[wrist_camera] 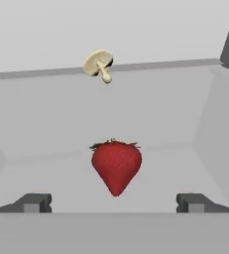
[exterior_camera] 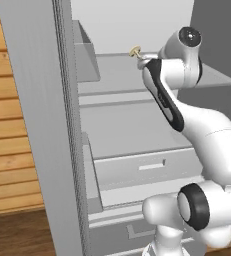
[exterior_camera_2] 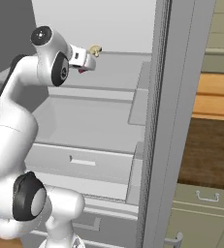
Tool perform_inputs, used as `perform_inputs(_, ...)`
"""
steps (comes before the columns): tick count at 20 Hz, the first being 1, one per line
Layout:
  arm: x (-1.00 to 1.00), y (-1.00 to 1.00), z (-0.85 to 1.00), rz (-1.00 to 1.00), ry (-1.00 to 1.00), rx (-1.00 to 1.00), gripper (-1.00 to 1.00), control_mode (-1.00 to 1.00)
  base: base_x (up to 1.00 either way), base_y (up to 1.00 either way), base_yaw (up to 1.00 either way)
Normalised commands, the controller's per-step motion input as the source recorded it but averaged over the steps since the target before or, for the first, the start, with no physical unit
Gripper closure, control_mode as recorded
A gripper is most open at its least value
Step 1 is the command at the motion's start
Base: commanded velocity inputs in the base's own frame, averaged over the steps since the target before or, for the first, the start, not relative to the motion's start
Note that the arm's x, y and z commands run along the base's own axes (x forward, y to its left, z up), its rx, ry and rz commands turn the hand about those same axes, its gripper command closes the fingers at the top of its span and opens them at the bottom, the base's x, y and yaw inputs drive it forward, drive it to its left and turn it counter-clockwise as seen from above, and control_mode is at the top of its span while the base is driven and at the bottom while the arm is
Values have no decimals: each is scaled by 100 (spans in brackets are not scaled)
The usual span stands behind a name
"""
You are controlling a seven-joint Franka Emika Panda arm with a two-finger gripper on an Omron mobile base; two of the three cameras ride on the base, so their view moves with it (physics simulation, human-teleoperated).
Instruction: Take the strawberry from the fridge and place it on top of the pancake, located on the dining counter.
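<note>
Both jaws spread wide, holding nothing; strawberry (wrist_camera: 116, 164) centred between, just ahead; mushroom (wrist_camera: 99, 64) beyond on fridge (wrist_camera: 46, 119) shelf.

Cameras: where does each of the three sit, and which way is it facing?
Left base view: behind the arm's left, looking forward and down into the open fridge; arm rises lower right.
Right base view: behind its right, same fridge interior; arm lower left.
Hand view: on the hand, looking along the open gripper at the strawberry; both fingertips at bottom.
Shared: all three show the mushroom on the shelf.
</note>
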Motion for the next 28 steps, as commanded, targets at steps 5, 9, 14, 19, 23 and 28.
perform_inputs(5,83,-3,-7,0,0,0,-100,-100,0,0,0)
perform_inputs(9,34,0,-21,0,0,0,-100,-100,0,0,0)
perform_inputs(14,11,-3,-16,0,0,0,-100,-100,0,0,0)
perform_inputs(19,-15,0,-2,0,-12,0,-100,-100,0,0,0)
perform_inputs(23,-14,-1,0,0,-2,0,-100,-100,0,0,0)
perform_inputs(28,-2,0,0,0,6,0,-100,-100,0,0,0)
